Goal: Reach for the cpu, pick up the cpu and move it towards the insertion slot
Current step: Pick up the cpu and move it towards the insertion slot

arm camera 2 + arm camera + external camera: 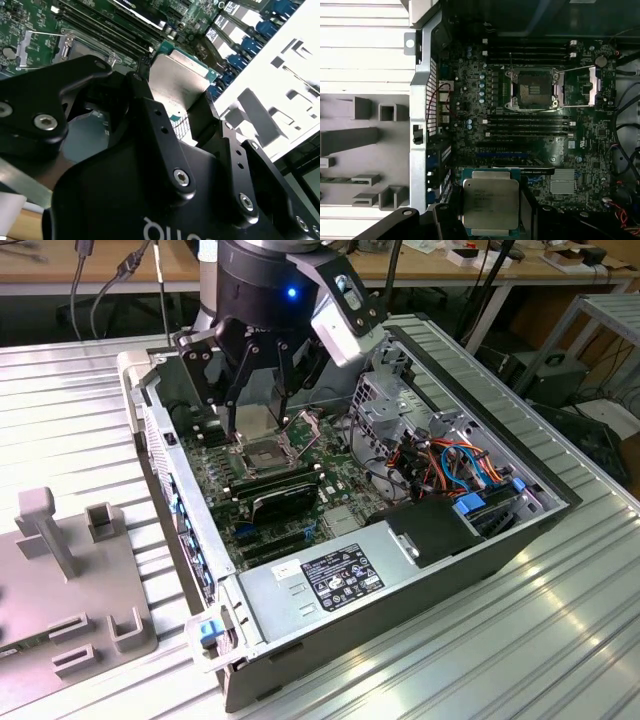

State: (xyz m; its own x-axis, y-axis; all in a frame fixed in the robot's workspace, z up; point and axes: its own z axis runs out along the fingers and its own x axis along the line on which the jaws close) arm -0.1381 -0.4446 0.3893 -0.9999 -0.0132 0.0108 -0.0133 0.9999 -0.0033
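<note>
Black gripper (262, 420) fingers are closed on the edges of the cpu (490, 204), holding it in the air above the green motherboard (470, 135) inside the open computer case (480, 570). Its silvery face shows in both wrist views. Nearby on the board, the insertion slot (532, 90) sits with its metal bracket (592, 86) swung open.

open computer case (560, 502) on ribbed metal table (70, 400); grey fixture block (60, 590) beside it.

The exterior view looked down obliquely from farther off at the open black computer case (400, 540); both wrist views looked closely onto its green motherboard (530, 135), which all views shared.
</note>
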